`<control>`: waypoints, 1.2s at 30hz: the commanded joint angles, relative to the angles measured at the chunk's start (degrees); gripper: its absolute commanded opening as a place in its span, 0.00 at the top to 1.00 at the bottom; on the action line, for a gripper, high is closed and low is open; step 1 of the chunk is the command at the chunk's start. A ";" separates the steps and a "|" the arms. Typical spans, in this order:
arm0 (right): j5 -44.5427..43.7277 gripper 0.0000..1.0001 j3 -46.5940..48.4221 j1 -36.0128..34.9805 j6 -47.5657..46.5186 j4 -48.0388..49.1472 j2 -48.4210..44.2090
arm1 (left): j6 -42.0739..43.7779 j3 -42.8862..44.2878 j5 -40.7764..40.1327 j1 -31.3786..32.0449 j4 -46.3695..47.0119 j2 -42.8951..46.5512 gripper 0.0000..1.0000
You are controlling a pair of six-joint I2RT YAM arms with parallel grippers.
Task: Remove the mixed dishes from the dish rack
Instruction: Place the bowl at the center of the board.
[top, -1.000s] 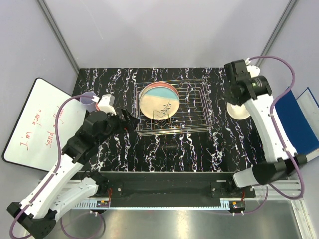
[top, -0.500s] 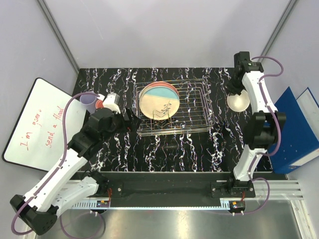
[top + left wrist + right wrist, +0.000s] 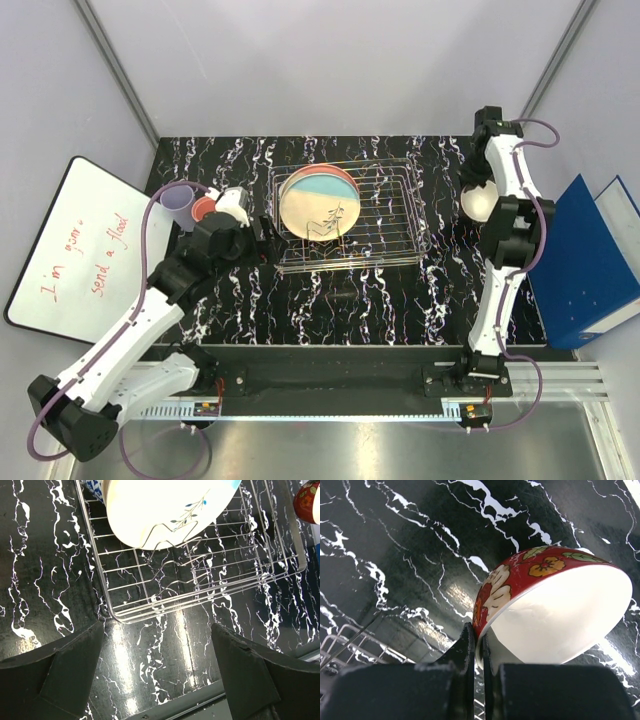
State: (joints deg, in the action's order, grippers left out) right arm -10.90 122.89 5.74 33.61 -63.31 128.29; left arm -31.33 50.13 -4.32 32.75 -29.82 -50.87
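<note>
Your dish rack [image 3: 400, 215] sits in the middle of the worktop [image 3: 380, 310], nearer the far edge, with its long axis running parallel to that edge. In its left half two plates stand on edge between the tines. The cream-and-blue plate [image 3: 318, 208] is in front, leaning back, its face toward the near edge and the sprig drawing on the lower cream part. The pink-rimmed plate [image 3: 347, 178] stands just behind it. At the top of the left wrist view a blue-white patterned bowl [image 3: 95, 486] peeks out beside the plate, apparently inside the rack, though little of it shows.

Your left gripper [image 3: 157, 627] is spread wide and holds nothing. It hangs over bare worktop just off the rack's near left corner.

Your right gripper [image 3: 479, 640] is pinched tight on the rim of the red floral bowl [image 3: 555, 610]. The bowl is tipped on its side with its white inside showing, past the rack's right end, toward the far right corner.

A lavender cup [image 3: 180, 205] and a red cup [image 3: 204, 208] stand together near the left edge.
</note>
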 commanded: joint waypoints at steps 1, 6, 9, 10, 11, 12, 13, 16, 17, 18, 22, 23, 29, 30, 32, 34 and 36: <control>-0.62 1.00 4.20 0.59 -0.82 -0.59 1.25 | 0.13 2.34 0.62 0.29 3.19 -0.89 0.08; -0.71 1.00 4.64 0.77 -0.56 -0.68 3.46 | 0.13 1.99 0.80 0.29 3.19 -1.07 0.08; -0.71 1.00 4.73 0.77 -0.47 -0.59 4.69 | 0.22 1.81 0.63 0.29 3.19 -0.81 0.08; -0.88 1.00 4.73 0.77 -0.47 -0.59 5.12 | 0.22 1.64 0.54 0.29 3.19 -0.81 0.08; -0.79 1.00 4.73 0.77 -0.38 -0.59 5.30 | 0.22 1.73 0.36 0.29 3.11 -0.89 0.08; -0.88 1.00 4.73 0.77 -0.38 -0.59 5.57 | 0.22 1.73 0.36 0.29 3.19 -0.90 0.08; -0.88 1.00 4.81 0.77 -0.38 -0.59 6.00 | 0.22 1.73 0.27 0.29 3.11 -0.90 0.08; -0.88 1.00 5.17 0.77 -0.56 -0.50 6.88 | 0.04 1.73 0.36 0.29 3.11 -1.33 0.08; -0.88 1.00 5.17 0.77 -0.47 -0.50 7.06 | -0.04 1.73 0.36 0.29 3.11 -1.51 0.08; -0.71 1.00 5.17 0.77 -0.64 -0.50 7.41 | -0.22 1.73 0.36 0.29 3.11 -1.60 0.08; -0.62 0.99 4.82 0.77 -0.73 -0.33 7.77 | -0.13 1.55 0.45 0.29 3.11 -1.86 0.08; -0.53 0.97 4.64 0.77 -0.73 -0.15 7.68 | -0.22 1.55 0.45 0.29 3.19 -2.04 0.08; 0.17 0.70 2.88 0.77 -0.91 1.96 5.83 | -0.22 1.64 0.27 0.29 3.11 -2.13 0.08; 0.35 0.68 2.88 0.77 -0.91 1.96 5.48 | -0.22 1.55 0.27 0.29 3.11 -2.13 0.08; 0.52 0.65 2.71 0.77 -0.91 2.22 5.13 | -0.31 1.46 0.27 0.29 3.19 -2.13 0.08; 0.79 0.62 2.70 0.77 -0.91 2.31 4.78 | -0.40 1.55 0.27 0.29 3.11 -2.21 0.08; 1.05 0.60 2.62 0.77 -0.82 2.49 4.25 | -0.40 1.55 0.27 0.29 3.11 -2.13 0.08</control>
State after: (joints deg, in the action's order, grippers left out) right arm -10.68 125.34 6.33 33.23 -61.98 135.04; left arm -31.55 50.13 -4.29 32.80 -29.85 -53.01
